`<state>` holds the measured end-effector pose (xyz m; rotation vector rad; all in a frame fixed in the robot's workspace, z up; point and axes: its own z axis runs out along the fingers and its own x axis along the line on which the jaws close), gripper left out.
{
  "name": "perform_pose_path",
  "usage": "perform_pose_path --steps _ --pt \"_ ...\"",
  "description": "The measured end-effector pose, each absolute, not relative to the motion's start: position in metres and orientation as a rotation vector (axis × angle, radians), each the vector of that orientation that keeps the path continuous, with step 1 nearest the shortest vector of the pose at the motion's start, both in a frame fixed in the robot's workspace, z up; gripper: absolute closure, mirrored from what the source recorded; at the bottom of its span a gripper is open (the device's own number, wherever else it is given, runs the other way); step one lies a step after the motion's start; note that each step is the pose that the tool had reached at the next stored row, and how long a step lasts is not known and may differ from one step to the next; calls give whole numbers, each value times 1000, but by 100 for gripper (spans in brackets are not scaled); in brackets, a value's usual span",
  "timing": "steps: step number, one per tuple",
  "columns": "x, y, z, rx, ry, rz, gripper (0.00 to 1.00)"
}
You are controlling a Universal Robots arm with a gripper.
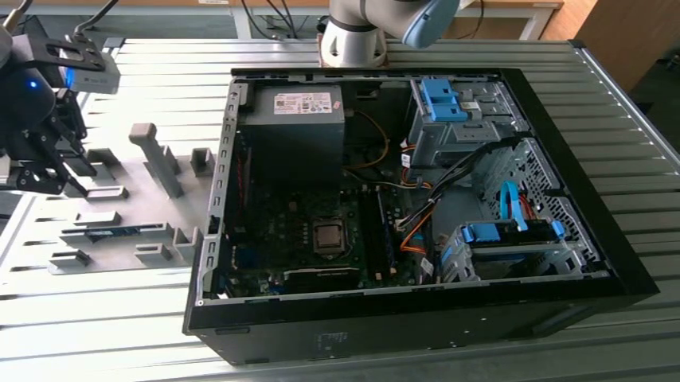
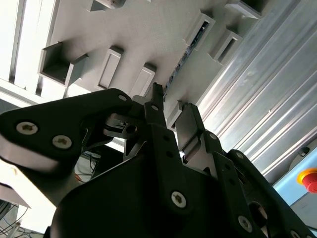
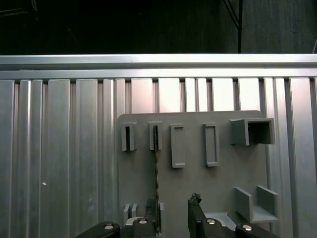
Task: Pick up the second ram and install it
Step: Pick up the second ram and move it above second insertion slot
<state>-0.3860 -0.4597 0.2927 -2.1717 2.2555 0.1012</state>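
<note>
The second ram (image 1: pixel 111 231) is a thin blue-green stick standing on its edge in grey fixture blocks on the grey plate (image 1: pixel 127 171), at the exterior view's left. It shows edge-on as a dark line in both wrist views (image 3: pixel 156 171) (image 2: pixel 184 55). My black gripper (image 1: pixel 62 169) hovers above the plate, a little beyond the stick's end. Its fingers (image 3: pixel 194 204) stand apart, so the gripper (image 3: pixel 173 208) (image 2: pixel 170 105) is open and holds nothing. In the first wrist view the stick lines up with the inner side of one finger.
The open black computer case (image 1: pixel 595 263) lies in the middle, with the motherboard's CPU socket (image 1: pixel 328 235) and long memory slots (image 1: pixel 383 231) beside it. Bright-blue drive clips (image 1: pixel 441 99) sit at the far side. Other grey fixture blocks (image 1: pixel 158 155) stand on the plate. A red button (image 2: pixel 308 178) is nearby.
</note>
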Motion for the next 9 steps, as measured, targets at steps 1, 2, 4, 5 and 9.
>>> perform_pose_path --steps 1,2,4,5,9 --pt "-386 -460 292 -2172 2256 101 62" --pt "-386 -460 292 -2172 2256 101 62" --pt "-386 -460 292 -2172 2256 101 62" --pt "-386 -460 292 -2172 2256 101 62" --pt "-386 -460 291 -2172 2255 101 62"
